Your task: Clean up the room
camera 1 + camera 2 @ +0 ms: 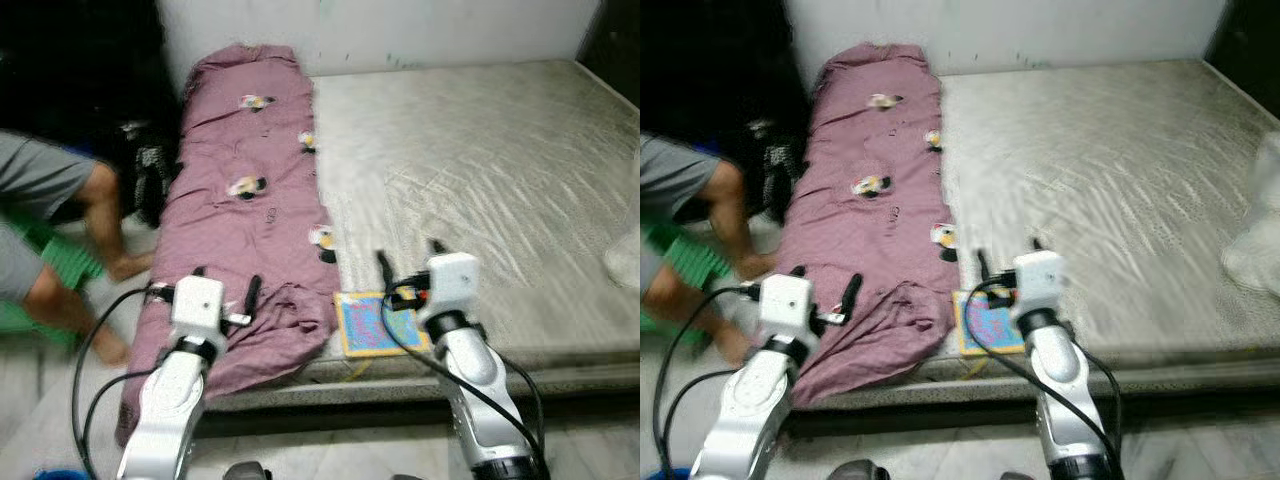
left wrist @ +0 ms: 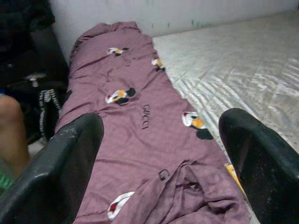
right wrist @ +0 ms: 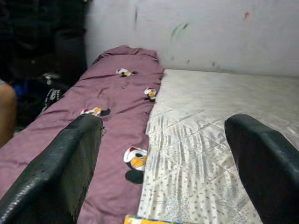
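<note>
Left hand (image 1: 226, 288) wide open, empty, over purple sheet (image 1: 250, 190) along bed's (image 1: 480, 160) left edge. Right hand (image 1: 408, 258) open, empty, above booklet (image 1: 372, 322) (near edge). Person's legs (image 1: 95, 250) left.

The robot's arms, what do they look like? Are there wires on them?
Both arms are shiny silver tubes ending in boxy white wrist blocks. The left gripper and right gripper each have two long black fingers. Black cables loop along both arms.
</note>
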You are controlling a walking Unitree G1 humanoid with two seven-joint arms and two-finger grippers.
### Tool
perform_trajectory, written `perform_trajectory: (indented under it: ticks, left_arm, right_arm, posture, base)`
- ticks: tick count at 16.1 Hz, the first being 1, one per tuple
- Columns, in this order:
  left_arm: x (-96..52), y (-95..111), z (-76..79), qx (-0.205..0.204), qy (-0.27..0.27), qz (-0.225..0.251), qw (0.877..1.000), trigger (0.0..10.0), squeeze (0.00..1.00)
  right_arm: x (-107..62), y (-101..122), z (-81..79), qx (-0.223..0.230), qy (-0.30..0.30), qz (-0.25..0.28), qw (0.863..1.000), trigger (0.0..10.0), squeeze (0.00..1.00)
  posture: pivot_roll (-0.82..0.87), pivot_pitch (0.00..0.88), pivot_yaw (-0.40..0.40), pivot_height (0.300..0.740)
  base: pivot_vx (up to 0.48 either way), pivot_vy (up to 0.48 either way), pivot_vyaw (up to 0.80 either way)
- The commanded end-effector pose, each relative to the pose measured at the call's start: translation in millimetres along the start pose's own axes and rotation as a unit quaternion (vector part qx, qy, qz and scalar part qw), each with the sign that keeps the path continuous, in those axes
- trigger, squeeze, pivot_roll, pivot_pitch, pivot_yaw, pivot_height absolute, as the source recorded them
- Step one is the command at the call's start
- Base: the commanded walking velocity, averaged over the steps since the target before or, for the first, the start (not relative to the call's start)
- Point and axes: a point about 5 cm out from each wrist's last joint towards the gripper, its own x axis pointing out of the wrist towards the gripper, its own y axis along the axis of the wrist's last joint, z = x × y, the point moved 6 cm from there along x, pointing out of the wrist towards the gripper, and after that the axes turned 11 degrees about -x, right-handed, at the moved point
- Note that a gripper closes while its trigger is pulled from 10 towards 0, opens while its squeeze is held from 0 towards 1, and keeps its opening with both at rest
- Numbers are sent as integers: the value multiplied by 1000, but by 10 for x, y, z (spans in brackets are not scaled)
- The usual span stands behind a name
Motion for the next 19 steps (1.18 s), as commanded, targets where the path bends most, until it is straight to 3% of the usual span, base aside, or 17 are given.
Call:
perform_trajectory:
  ticks: [1, 3, 6, 8, 14, 19]
  left_arm:
    - [5, -32, -21, 6, -3, -6, 1000, 10000, 0]
    - [63, 21, -4, 9, -7, 2, 1000, 10000, 0]
    - [100, 103, -22, 10, 5, 17, 1000, 10000, 0]
    - [66, 75, -26, 10, 5, 13, 1000, 10000, 0]
    - [66, 93, 1, 1, -3, 16, 1000, 10000, 0]
    - [40, 77, -23, 2, -1, 13, 1000, 10000, 0]
  right_arm:
    - [-5, 51, -30, 7, -7, 7, 1000, 10000, 0]
    - [-10, 64, -7, 4, -5, 11, 1000, 10000, 0]
    - [-99, -69, 300, -10, -47, -8, 999, 10000, 0]
    - [-167, -110, 379, -7, -65, -16, 998, 10000, 0]
    - [-166, -92, 272, 0, -51, -12, 999, 10000, 0]
    - [-185, -131, 331, -8, -46, -18, 999, 10000, 0]
  posture:
    - [-52, 0, 43, 740]
    - [-49, 0, 40, 740]
    - [-41, 0, 42, 740]
    - [-42, 0, 46, 740]
    - [-44, 11, 55, 740]
    - [-41, 17, 49, 740]
  base:
    - [0, 0, 456]
    - [0, 0, 0]
    - [0, 0, 0]
    - [0, 0, 0]
    - [0, -86, 0]
    - [0, -280, 0]
